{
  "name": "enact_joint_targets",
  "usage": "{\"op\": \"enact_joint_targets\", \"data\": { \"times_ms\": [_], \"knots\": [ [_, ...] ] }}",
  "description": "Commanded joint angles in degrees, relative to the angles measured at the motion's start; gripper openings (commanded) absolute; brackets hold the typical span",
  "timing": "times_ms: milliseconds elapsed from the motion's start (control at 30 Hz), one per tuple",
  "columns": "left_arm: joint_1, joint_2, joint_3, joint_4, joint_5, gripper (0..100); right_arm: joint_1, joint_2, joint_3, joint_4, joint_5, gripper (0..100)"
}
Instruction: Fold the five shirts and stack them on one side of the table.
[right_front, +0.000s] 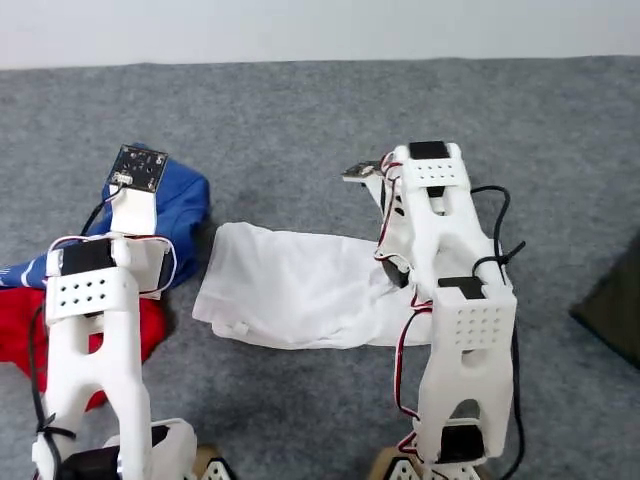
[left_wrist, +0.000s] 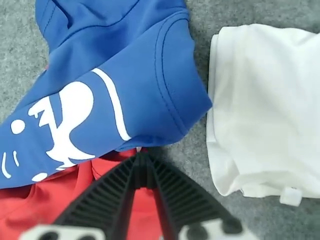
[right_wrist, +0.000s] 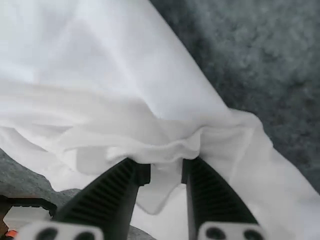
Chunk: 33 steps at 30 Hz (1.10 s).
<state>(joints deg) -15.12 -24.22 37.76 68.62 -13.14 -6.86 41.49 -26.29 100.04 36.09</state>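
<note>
A white shirt (right_front: 290, 285) lies crumpled in the middle of the grey table, partly folded over. My right gripper (right_wrist: 165, 172) is at its right edge, part open around a bunched fold of the white shirt (right_wrist: 100, 75). At the left, a blue shirt (right_front: 185, 210) with white print lies over a red shirt (right_front: 150, 330). My left gripper (left_wrist: 142, 162) is shut and holds nothing. It hangs just above the red shirt (left_wrist: 30, 210), close to the hem of the blue shirt (left_wrist: 125, 65). The white shirt (left_wrist: 265, 100) lies beside them with a narrow strip of table between.
The table is covered in grey carpet-like cloth (right_front: 300, 110), with open room across its far half. A dark object (right_front: 610, 310) juts in at the right edge. Both arm bases stand at the near edge.
</note>
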Motion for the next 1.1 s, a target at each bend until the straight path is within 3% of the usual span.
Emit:
{"op": "enact_joint_targets", "data": {
  "times_ms": [0,267,633,833,1067],
  "knots": [
    [-0.4,-1.9,-4.5,2.1,0.1,0,2.8,-7.8,-1.3,2.3,0.0,20.9],
    [-0.3,-1.9,-8.8,4.9,0.3,0,3.4,-17.7,-1.0,2.5,-0.2,23.6],
    [0.2,-1.8,-17.1,10.5,1.1,0,10.2,-20.7,-1.0,2.4,-10.6,23.5],
    [4.1,-1.4,-16.3,0.8,8.9,0,15.9,-17.2,-1.0,-1.1,-15.6,23.4],
    [16.5,3.2,-14.4,-13.1,9.1,0,19.3,-12.4,-1.0,-2.9,-17.1,23.4]
  ]
}}
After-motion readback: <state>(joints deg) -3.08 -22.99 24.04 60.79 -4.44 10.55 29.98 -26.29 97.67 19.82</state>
